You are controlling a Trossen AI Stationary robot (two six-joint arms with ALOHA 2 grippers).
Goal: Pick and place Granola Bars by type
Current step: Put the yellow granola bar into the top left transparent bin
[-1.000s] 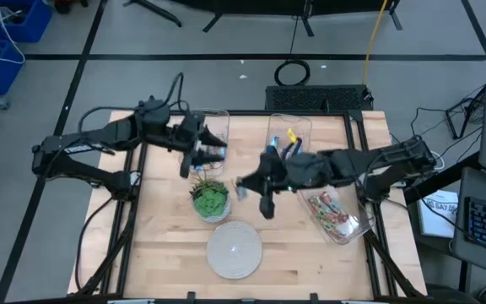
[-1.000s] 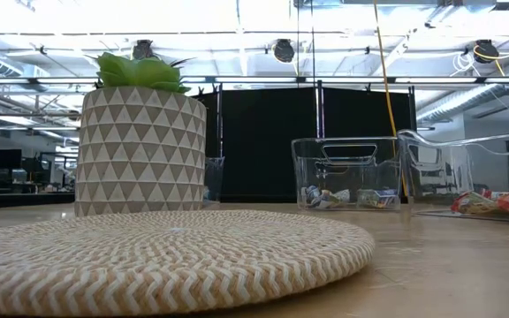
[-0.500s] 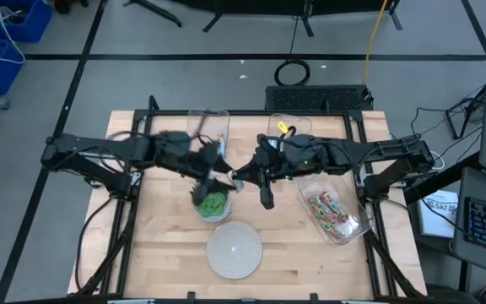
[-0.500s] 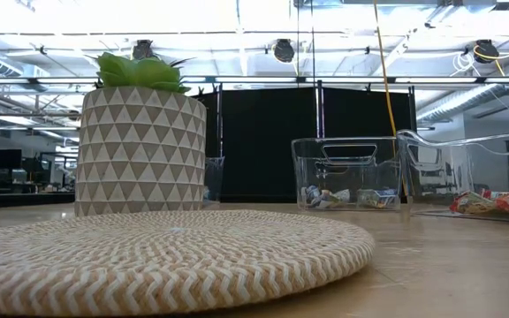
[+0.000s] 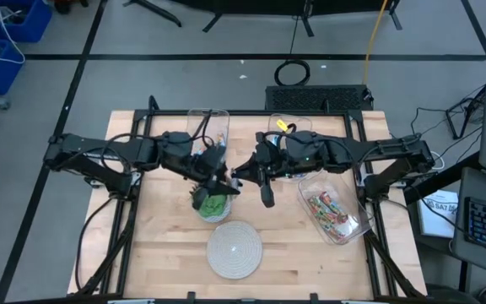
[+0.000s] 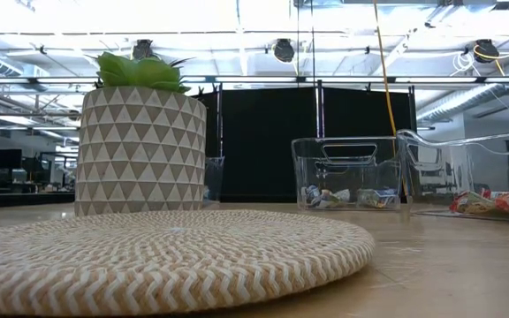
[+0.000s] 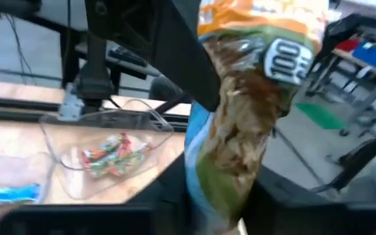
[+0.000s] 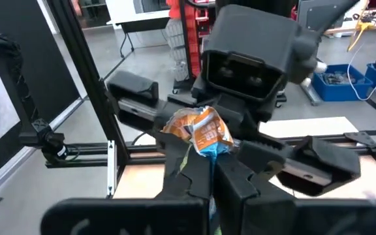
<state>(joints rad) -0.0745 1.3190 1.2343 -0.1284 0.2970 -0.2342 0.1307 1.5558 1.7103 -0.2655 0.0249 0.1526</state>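
Note:
One Granola Bar (image 8: 201, 130), its wrapper orange at the top, brown in the middle and green and blue lower down, stands upright between both grippers above the potted plant (image 5: 212, 201). My left gripper (image 5: 224, 181) reaches in from the table's left and my right gripper (image 5: 240, 176) from the right, and only the right one is shut on the bar. In the left wrist view the bar (image 7: 240, 130) fills the middle. Multicoloured bars lie in the right bin (image 5: 334, 211), other bars in the middle bin (image 5: 289, 135), and blue ones in the far left bin (image 5: 207, 127). My left gripper has the bar's lower green-and-blue part (image 7: 207, 189) between its two fingers, coming roughly level from the table's left. The bar is lifted clear and stands upright, orange end up. My right gripper pinches the bar between its two fingers (image 8: 240, 186), coming from the table's right. The orange upper end (image 8: 204, 124) sticks up above the fingers, clear of the table.
The potted plant (image 6: 140, 132) stands right below the meeting grippers. A round woven mat (image 5: 234, 249) lies near the table's near edge. Three clear bins stand along the far and right sides. Bare wood shows at the near left and near right.
My left gripper has swung from the far left bin toward the table's middle and met my right gripper over the plant. My right gripper has shifted slightly toward the far edge, still carrying the bar.

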